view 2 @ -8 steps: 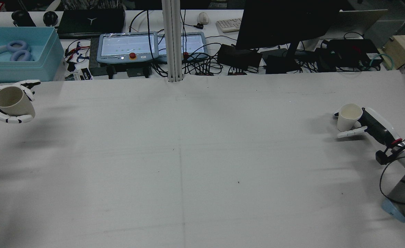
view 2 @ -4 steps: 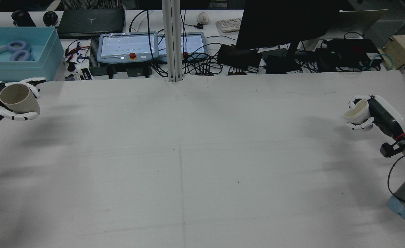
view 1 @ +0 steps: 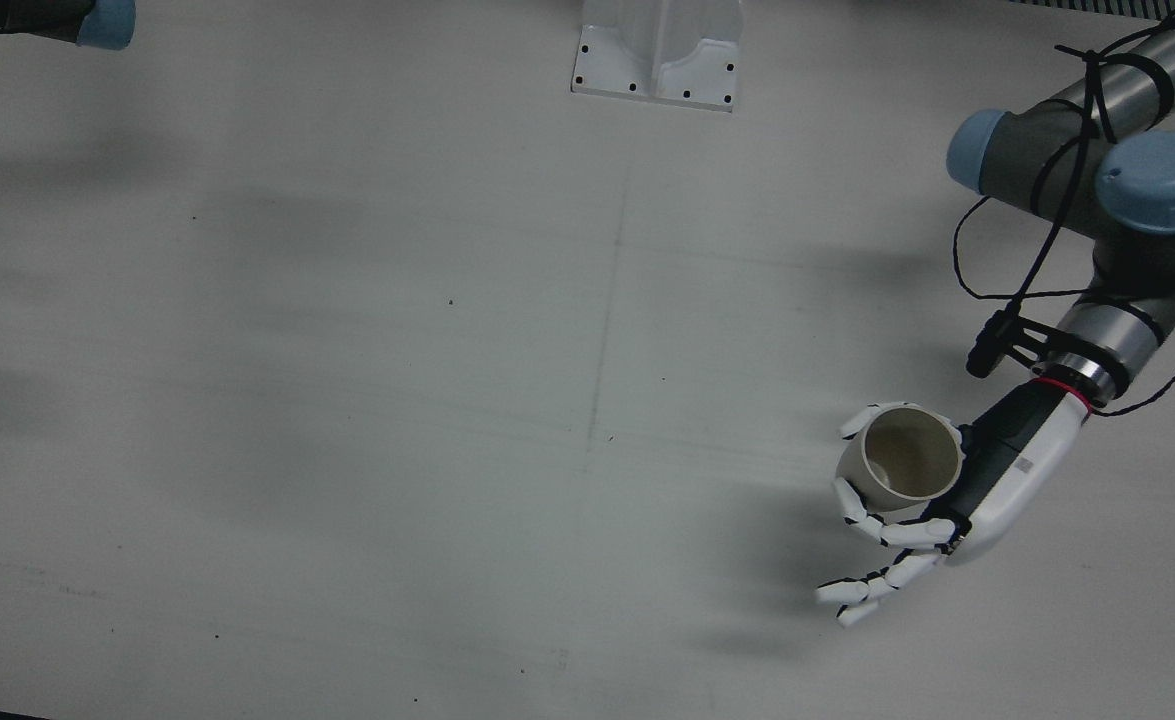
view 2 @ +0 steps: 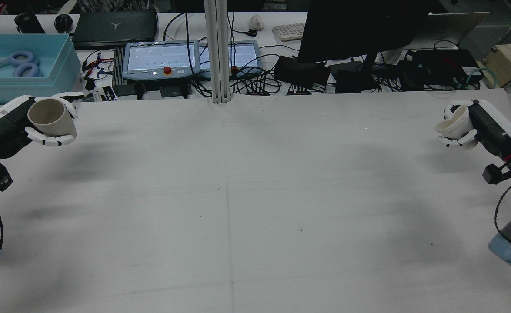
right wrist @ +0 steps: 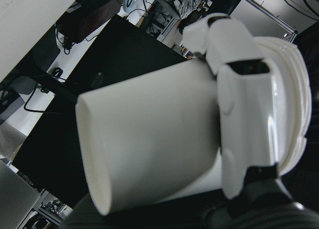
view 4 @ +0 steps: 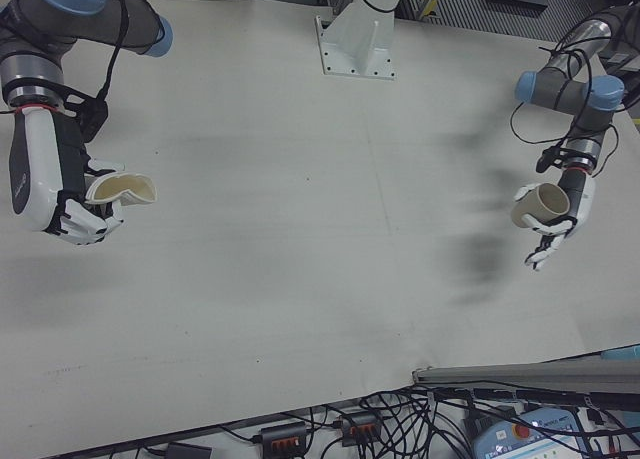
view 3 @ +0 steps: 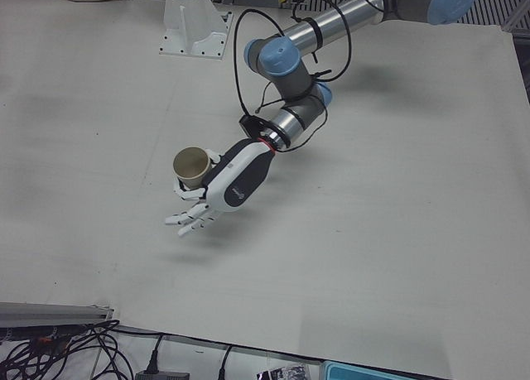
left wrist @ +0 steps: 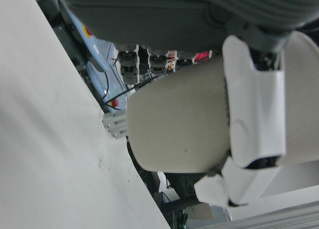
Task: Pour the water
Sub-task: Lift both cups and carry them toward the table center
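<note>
On the left, the left robot hand (view 2: 14, 126) was clamped around a beige cup (view 2: 50, 118), held above the table (view 2: 255, 195). Far right, the right robot hand (view 2: 472, 126) gripped a tilted white cup (view 2: 453, 121), squashing its rim.

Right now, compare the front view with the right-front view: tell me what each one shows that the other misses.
Only the front view looks down into the beige cup held by the left hand, showing its inner floor. Only the right-front view shows the right hand squeezing a white cup, its rim flattened, plus the cables along the table's near edge. Both share the white table, the pedestal, and the left arm with its cup.
</note>
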{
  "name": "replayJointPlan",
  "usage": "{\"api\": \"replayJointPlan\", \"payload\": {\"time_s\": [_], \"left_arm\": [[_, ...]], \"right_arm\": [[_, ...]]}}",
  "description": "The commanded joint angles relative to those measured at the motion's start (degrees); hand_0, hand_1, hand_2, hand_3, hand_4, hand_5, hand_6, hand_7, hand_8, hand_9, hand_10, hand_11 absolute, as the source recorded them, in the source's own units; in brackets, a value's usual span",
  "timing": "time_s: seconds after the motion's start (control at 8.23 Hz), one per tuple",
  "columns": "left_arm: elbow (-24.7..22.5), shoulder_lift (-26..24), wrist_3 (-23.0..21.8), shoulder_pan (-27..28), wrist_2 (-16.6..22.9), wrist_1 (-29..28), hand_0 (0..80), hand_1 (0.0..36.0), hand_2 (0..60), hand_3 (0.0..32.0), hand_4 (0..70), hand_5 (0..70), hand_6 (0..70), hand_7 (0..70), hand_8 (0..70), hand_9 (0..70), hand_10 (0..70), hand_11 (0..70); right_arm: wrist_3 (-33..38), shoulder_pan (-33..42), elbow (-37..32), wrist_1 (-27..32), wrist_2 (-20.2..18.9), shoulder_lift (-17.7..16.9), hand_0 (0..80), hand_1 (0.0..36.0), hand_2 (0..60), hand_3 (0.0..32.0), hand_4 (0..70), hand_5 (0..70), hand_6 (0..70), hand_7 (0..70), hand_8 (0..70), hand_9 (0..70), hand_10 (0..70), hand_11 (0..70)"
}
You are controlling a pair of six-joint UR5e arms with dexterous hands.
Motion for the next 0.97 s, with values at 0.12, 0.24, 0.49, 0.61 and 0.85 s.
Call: {"api": "replayJointPlan", "payload": {"time_s": [0.12,0.24,0.49,0.61,0.85], "left_arm": [[2.4,-14.7,10.2,14.2,-3.3,6.1,63.5,36.0,60.0,0.0,70.0,70.0,12.7,19.5,9.5,6.3,9.0,14.7],[7.5,-19.7,11.0,15.0,-3.3,6.1,63.8,36.0,60.0,0.0,70.0,70.0,13.7,20.4,9.8,6.6,9.3,15.1],[17.1,-26.4,11.8,17.6,-3.9,3.9,63.1,36.0,60.0,0.0,70.0,70.0,14.5,20.4,10.0,6.7,9.4,15.2],[22.4,-30.4,12.0,17.6,-4.0,3.5,63.1,36.0,60.0,0.0,70.0,70.0,15.7,21.0,10.3,6.9,9.6,15.4],[26.7,-34.4,15.1,17.6,-4.4,2.1,64.2,36.0,60.0,0.0,70.0,70.0,17.7,22.1,11.0,7.1,9.6,15.5]], "right_arm": [[-1.0,1.9,9.5,-11.8,-1.8,4.5,80.0,36.0,60.0,0.0,55.3,70.0,70.0,70.0,68.1,70.0,67.9,70.0],[-3.4,1.8,11.9,-14.7,-1.8,6.2,80.0,36.0,60.0,0.0,56.7,70.0,70.0,70.0,67.3,70.0,66.9,70.0],[-7.9,0.5,17.6,-21.7,-1.8,8.2,80.0,36.0,60.0,0.0,58.8,70.0,70.0,70.0,66.4,70.0,66.0,70.0],[-10.4,-0.7,20.5,-25.1,-1.8,8.6,80.0,36.0,60.0,0.0,61.0,70.0,70.0,70.0,65.6,70.0,65.7,70.0],[-14.0,-3.4,23.5,-33.8,-1.8,11.8,80.0,36.0,60.0,0.0,64.3,70.0,70.0,70.0,64.8,70.0,64.6,70.0]]}}
